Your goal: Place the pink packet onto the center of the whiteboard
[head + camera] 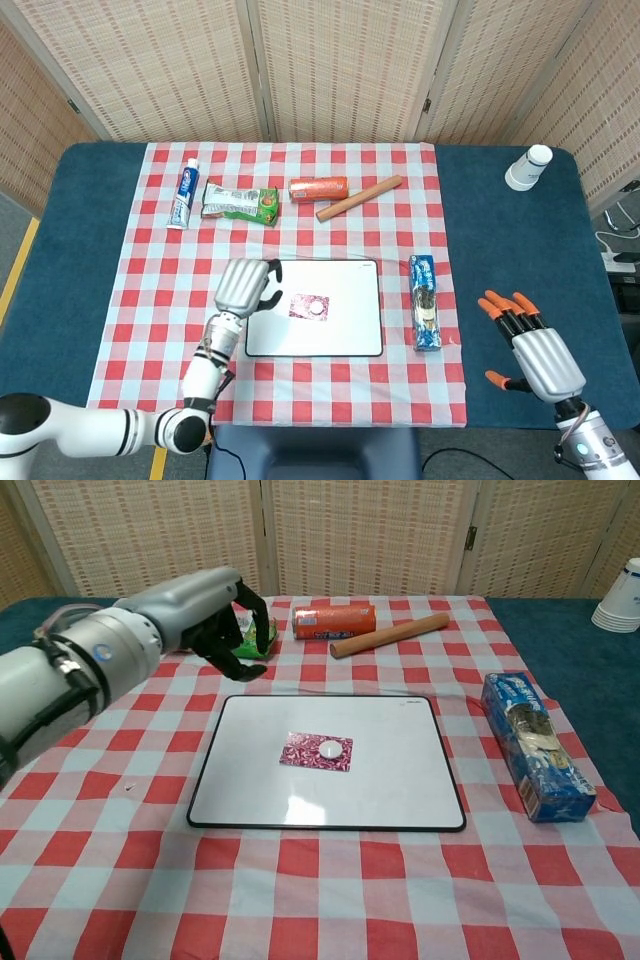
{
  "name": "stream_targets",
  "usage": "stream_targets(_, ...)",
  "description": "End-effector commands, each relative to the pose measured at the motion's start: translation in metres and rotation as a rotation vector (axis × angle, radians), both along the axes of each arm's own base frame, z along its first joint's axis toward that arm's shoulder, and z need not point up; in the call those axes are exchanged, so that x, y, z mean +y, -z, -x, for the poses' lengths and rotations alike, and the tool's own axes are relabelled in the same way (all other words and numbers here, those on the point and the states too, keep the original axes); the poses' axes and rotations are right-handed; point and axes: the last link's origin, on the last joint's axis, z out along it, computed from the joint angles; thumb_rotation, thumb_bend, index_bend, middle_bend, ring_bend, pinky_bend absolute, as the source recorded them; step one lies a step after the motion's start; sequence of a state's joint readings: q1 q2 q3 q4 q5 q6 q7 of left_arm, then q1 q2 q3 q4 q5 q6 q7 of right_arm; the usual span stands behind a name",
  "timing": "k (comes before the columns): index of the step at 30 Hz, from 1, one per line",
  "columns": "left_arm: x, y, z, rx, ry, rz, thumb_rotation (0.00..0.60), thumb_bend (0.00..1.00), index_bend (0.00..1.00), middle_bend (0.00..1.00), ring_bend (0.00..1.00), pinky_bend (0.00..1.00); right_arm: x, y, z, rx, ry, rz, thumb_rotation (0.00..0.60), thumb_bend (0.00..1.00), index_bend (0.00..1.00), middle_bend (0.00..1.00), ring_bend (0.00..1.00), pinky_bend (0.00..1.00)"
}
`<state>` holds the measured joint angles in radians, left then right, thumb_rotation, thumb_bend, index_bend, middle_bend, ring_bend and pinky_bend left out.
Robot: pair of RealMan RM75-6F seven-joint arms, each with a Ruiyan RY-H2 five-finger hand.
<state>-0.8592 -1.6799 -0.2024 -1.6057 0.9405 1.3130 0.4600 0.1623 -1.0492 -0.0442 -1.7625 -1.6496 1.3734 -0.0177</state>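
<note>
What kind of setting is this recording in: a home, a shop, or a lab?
Probably a lab or demo space: woven folding screens wall off a blue table, with assorted goods staged on a checked cloth around a whiteboard.

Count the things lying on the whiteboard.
1: the pink packet lies flat near the middle of the whiteboard. The left robot hand hovers off the board's far-left corner, holding nothing. Nothing seems hidden.

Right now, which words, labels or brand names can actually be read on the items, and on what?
None can be read for certain.
Toothpaste tube: printing blurred.
Green snack bag: blurred.
Orange pack: blue label, illegible.
Blue box: white lettering too small.
Pink packet on whiteboard: no legible text.
</note>
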Motion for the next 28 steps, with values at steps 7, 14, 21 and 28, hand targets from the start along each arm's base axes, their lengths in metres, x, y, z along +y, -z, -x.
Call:
stream_targets(7,-0.088,-0.086,0.168,-0.153,-0.093,-0.16,0.6,0.22,0.27,0.43,0.45,0.62,0.006,-0.001,0.0,0.002,-0.006,0.021,0.6,0.06,0.0,0.01,0.0,0.01)
stream_targets(14,-0.122,-0.104,0.225,-0.123,-0.23,-0.121,0.599,0.19,0.0,0.03,0.01,0.11,0.005,0.003,0.0,0.025,0.002,0.026,0.6,0.06,0.0,0.01,0.0,0.01)
stream_targets(21,-0.126,-0.11,0.25,-0.123,-0.262,-0.095,0.543,0.19,0.0,0.0,0.0,0.0,0.004,0.002,0.001,0.03,0.02,0.064,0.6,0.06,0.0,0.01,0.0,0.01)
stream_targets(28,-0.119,-0.105,0.246,-0.121,-0.243,-0.078,0.537,0.19,0.0,0.0,0.0,0.0,0.003,0.005,0.001,0.042,0.024,0.065,0.6,0.06,0.0,0.01,0.0,0.01)
